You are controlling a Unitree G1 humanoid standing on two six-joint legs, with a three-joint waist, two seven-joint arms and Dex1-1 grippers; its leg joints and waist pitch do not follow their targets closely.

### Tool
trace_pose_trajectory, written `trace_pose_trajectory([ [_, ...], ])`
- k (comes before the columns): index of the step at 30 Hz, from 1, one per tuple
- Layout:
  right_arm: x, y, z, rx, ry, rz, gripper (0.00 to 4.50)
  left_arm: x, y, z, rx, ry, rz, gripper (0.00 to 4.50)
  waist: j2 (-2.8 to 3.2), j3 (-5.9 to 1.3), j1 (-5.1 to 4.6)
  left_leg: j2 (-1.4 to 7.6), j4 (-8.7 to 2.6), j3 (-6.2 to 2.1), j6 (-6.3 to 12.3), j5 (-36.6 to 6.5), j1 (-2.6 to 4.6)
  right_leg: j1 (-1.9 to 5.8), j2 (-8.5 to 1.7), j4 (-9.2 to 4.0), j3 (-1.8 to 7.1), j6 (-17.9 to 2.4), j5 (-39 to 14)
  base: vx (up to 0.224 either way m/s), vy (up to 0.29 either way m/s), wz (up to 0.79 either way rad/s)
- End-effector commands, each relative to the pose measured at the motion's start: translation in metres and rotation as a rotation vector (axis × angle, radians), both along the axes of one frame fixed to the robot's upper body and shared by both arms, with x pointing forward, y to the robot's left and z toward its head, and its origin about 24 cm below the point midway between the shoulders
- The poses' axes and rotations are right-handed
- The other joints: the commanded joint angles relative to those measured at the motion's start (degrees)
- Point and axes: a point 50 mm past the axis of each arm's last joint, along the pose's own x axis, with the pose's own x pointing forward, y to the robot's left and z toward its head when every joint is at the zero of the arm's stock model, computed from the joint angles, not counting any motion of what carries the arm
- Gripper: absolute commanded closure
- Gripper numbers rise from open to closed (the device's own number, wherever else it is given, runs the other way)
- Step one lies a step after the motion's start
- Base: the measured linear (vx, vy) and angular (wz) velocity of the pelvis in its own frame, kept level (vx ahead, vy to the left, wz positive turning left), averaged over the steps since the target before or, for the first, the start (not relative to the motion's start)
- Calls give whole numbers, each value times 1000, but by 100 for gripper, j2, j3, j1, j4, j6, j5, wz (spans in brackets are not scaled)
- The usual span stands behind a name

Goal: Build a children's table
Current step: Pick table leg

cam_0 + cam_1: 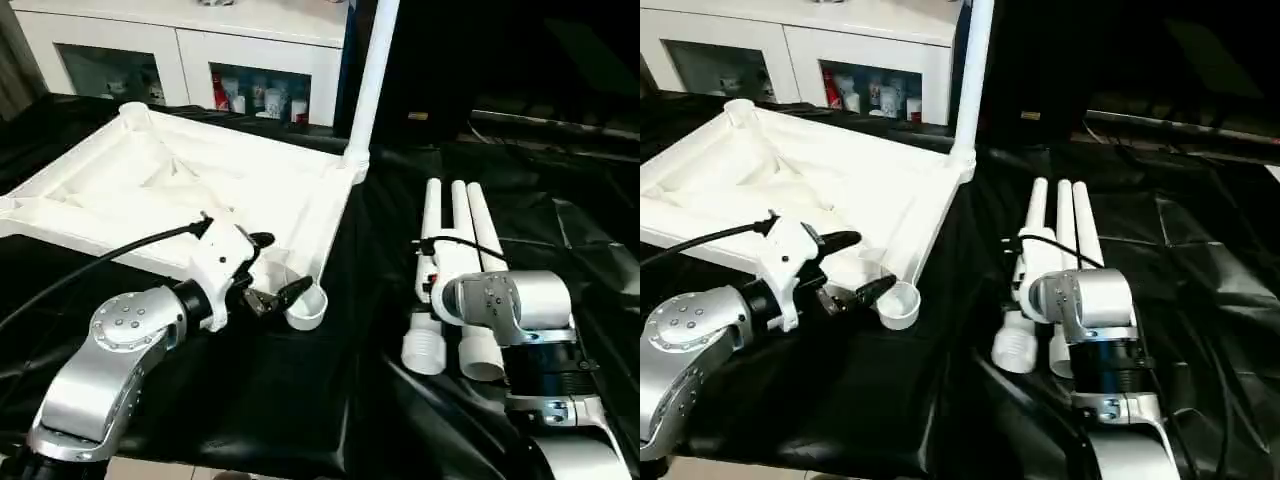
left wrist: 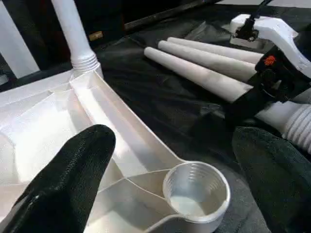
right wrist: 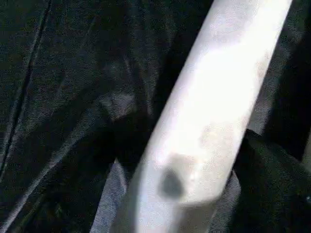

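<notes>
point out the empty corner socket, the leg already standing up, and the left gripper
empty corner socket (image 2: 196, 190), left wrist view, threaded cup.
standing leg (image 1: 372, 75), left eye view, mid-shaft.
left gripper (image 1: 275, 270), left eye view, between fingertips.

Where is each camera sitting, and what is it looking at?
Left eye view: on the head, looking down at the upside-down table top, one fitted leg, three loose legs; both silver forearms show.
Right eye view: beside it, same scene, seen from slightly to the side.
Left wrist view: on the left wrist, facing the empty corner socket between the open left gripper fingers.
Right wrist view: on the right wrist, very close to one loose leg.
Shared: the left wrist and eye views both show the socket and legs.
</notes>
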Motion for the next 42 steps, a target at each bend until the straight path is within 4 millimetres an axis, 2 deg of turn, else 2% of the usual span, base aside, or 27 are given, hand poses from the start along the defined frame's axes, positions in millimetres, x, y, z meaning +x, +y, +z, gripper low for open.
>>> trace_pose_trajectory([
  [1, 2, -2, 2, 19, 11, -18, 93, -3, -2, 3, 13, -13, -16, 0, 27, -311, 3, 303, -572, -53, -425, -807, 72, 227, -312, -332, 176, -818, -1230, 0, 0, 0],
  [6, 2, -3, -1, 26, 28, -37, 136, -3, 0, 3, 32, -16, -6, 0, 22, -304, -2, 298, -580, -55, -482, -963, 75, 204, -311, -353, 179, -707, -1480, 0, 0, 0],
  [7, 2, -3, -2, 28, 31, -41, 136, -3, 1, 3, 33, -16, -6, 0, 42, -304, 1, 299, -581, -58, -492, -961, 76, 201, -312, -350, 181, -701, -1473, 0, 0, 0],
  [8, 2, -3, -2, 32, 35, -50, 164, -3, 0, 3, 32, -16, -5, 0, 35, -306, -1, 298, -580, -54, -503, -956, 76, 200, -306, -350, 182, -693, -1439, 0, 0, 0],
  [11, 2, -5, -4, 38, 39, -70, 177, -2, 0, 4, 31, -17, -5, 0, 37, -311, 1, 298, -583, -56, -516, -933, 67, 206, -305, -340, 180, -705, -1382, 0, 0, 0],
  [18, 3, -8, -7, 67, 41, -129, 241, -2, 0, 6, 26, -21, 11, 0, 31, -308, 7, 295, -589, -60, -525, -995, 70, 201, -308, -343, 174, -688, -1462, 0, 0, 0],
  [21, 3, -8, -8, 71, 40, -138, 258, -3, 1, 6, 26, -21, 11, 0, 53, -304, -1, 295, -593, -64, -561, -1129, 81, 184, -306, -354, 176, -659, -1578, 0, 0, 0],
  [22, 3, -8, -8, 71, 39, -138, 262, -3, 1, 6, 27, -21, 12, 0, 38, -302, -6, 295, -599, -65, -565, -1170, 79, 183, -302, -362, 174, -644, -1612, 0, 0, 0],
  [23, 4, -8, -5, 73, 31, -148, 263, -2, 4, 7, 32, -30, 20, 0, 59, -303, -9, 295, -599, -68, -573, -1181, 82, 182, -303, -360, 176, -641, -1619, 0, 0, 0],
  [24, 4, -8, -5, 73, 31, -148, 264, -2, 4, 7, 32, -30, 20, 0, 47, -304, -12, 294, -597, -66, -575, -1211, 85, 178, -302, -366, 177, -629, -1642, 0, 0, 0],
  [25, 6, -9, -3, 74, 14, -163, 265, 0, 5, 8, 33, -32, 23, 0, 84, -300, -10, 292, -597, -69, -588, -1226, 86, 172, -303, -363, 183, -624, -1654, 0, 0, 0],
  [29, 14, -17, 10, 117, -112, -267, 266, 8, 9, 15, 36, -77, 59, 0, 57, -319, -14, 289, -587, -55, -590, -1176, 81, 169, -299, -358, 184, -622, -1573, 0, 0, 0],
  [30, 16, -19, 13, 128, -165, -294, 266, 12, 11, 19, 23, -98, 84, 0, 91, -316, -21, 285, -584, -50, -605, -1160, 79, 163, -290, -354, 182, -636, -1500, 0, 0, 0],
  [31, 20, -18, 21, 187, -262, -317, 266, 23, 15, 25, 3, -144, 183, 0, 110, -328, -11, 278, -574, -52, -604, -1132, 83, 168, -284, -337, 177, -645, -1430, 0, 0, 0],
  [34, 22, -18, 26, 227, -328, -329, 266, 30, 19, 30, -11, -175, 254, 0, 89, -332, -22, 290, -572, -54, -533, -1077, 56, 200, -301, -339, 178, -648, -1316, 0, 0, 0],
  [35, 25, -17, 39, 314, -457, -315, 266, 41, 24, 37, -54, -205, 348, 0, 110, -333, -14, 289, -567, -54, -523, -1053, 61, 199, -295, -336, 176, -651, -1288, 0, 0, 0],
  [36, 26, -17, 53, 417, -572, -278, 266, 47, 23, 42, -121, -184, 385, 0, 86, -329, -18, 294, -562, -44, -495, -1143, 57, 191, -299, -351, 182, -647, -1351, 0, 0, 0],
  [37, 26, -17, 53, 417, -572, -278, 266, 47, 23, 42, -121, -184, 385, 0, 85, -347, -8, 289, -551, -34, -459, -1164, 69, 204, -308, -339, 181, -682, -1312, 0, 0, 0],
  [38, 26, -17, 64, 501, -651, -228, 266, 52, 21, 46, -175, -162, 395, 0, 76, -345, -9, 292, -546, -45, -351, -991, 34, 229, -305, -321, 174, -772, -1095, 0, 0, 0],
  [39, 26, -17, 64, 501, -651, -228, 266, 52, 21, 46, -175, -162, 395, 0, 81, -348, 10, 302, -542, -51, -325, -913, 41, 227, -315, -321, 171, -796, -1040, 0, 0, 0],
  [40, 24, -16, 73, 561, -715, -165, 266, 54, 17, 53, -212, -178, 398, 0, 74, -339, -2, 294, -545, -52, -285, -772, 13, 240, -303, -312, 168, -833, -965, 0, 0, 0],
  [41, 19, -15, 87, 665, -781, -70, 266, 57, 6, 64, -314, -154, 354, 0, 39, -355, 20, 294, -506, -15, -229, -808, 53, 236, -297, -292, 176, -917, -910, 0, 0, 0],
  [42, 18, -15, 91, 698, -802, -42, 266, 58, 1, 68, -348, -148, 336, 0, 60, -375, 52, 301, -491, -28, -188, -704, 68, 234, -305, -285, 168, -979, -776, 0, 0, 0],
])
